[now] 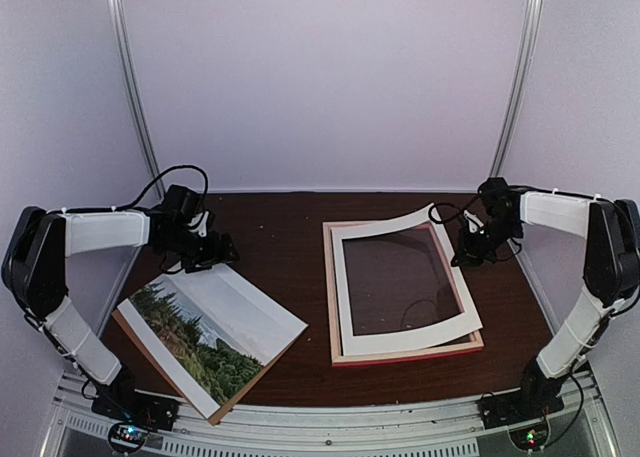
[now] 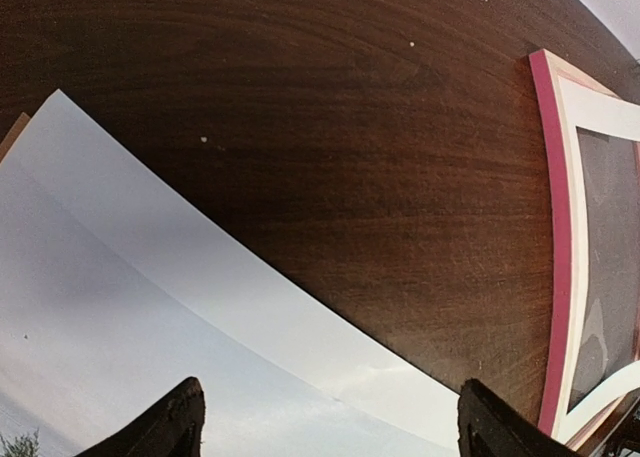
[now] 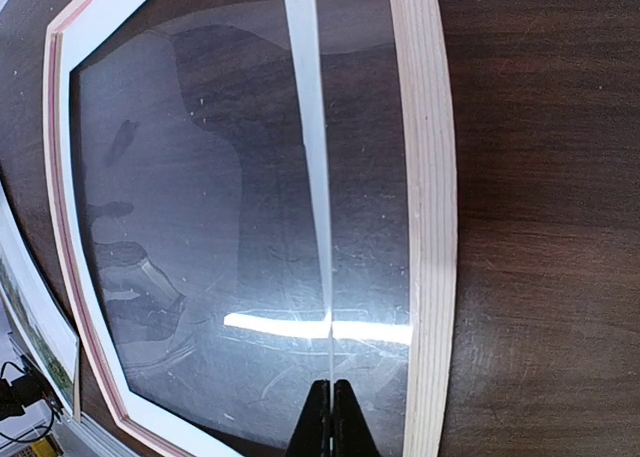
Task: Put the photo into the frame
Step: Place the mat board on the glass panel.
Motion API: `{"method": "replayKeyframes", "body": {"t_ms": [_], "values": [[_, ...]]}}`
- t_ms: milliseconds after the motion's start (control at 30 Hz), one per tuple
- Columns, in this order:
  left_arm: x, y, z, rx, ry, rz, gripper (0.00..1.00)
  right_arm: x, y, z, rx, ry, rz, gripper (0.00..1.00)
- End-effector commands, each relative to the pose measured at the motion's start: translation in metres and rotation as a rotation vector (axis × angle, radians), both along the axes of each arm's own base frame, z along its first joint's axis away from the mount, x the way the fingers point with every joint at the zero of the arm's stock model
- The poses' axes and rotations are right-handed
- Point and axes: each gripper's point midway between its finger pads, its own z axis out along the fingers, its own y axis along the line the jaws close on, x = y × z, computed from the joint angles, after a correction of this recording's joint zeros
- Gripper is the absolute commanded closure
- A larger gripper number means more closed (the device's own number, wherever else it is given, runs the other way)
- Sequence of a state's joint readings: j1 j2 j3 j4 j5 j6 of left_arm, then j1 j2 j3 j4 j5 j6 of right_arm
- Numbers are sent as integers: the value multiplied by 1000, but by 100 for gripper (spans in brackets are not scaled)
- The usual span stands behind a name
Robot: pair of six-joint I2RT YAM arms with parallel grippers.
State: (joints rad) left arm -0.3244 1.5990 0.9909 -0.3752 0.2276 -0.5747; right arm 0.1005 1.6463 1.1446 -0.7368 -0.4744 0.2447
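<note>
**Stage of the task: early.** The photo [image 1: 215,327] is lying at the left of the table [image 1: 290,227], well apart from the frame [image 2: 552,227], and is not yet inside it. It is resting on a brown backing board [image 1: 128,335], whose edge is showing along its near side. The frame is lying flat at the right. A white mat [image 1: 410,339] is sitting over it, with the far right corner raised off the rails.

**Grippers.** The right gripper [image 3: 330,417] is pinching the mat's thin edge, its fingers pressed together on it. The left gripper [image 1: 205,249] is hovering over the photo's far edge with its fingers spread wide, and it is gripping nothing.

**What is left, as it appears:** settling the mat down into the frame, taking up the photo, carrying it across and laying it into the frame.

**Materials.**
- The photo is a thin smooth sheet, with pale sky grading into dark green foliage.
- The mat is white card and is bowing where it is lifted.
- The frame's rails are narrow and straight, with pale wood on the upward face and pink along the outer sides.
- A clear pane [image 3: 200,227] is catching a streak of light.
- The table is showing a dark wood grain.
</note>
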Motion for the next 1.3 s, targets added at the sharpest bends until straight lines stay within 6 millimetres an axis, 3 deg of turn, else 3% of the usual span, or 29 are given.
{"method": "replayKeyframes", "body": {"t_ms": [0,833,1033,1267], "values": [[8,-7,5,-4,-24,-14,12,10,0,-7,20,-16,-40,100],[11,-15,3,-5,-16,-24,12,4,11,-24,53,18,-20,100],[11,-16,1,-4,-11,-24,12,2,4,-23,9,23,-16,92],[7,-16,0,2,-7,-27,11,2,4,-29,6,36,-7,91]]}}
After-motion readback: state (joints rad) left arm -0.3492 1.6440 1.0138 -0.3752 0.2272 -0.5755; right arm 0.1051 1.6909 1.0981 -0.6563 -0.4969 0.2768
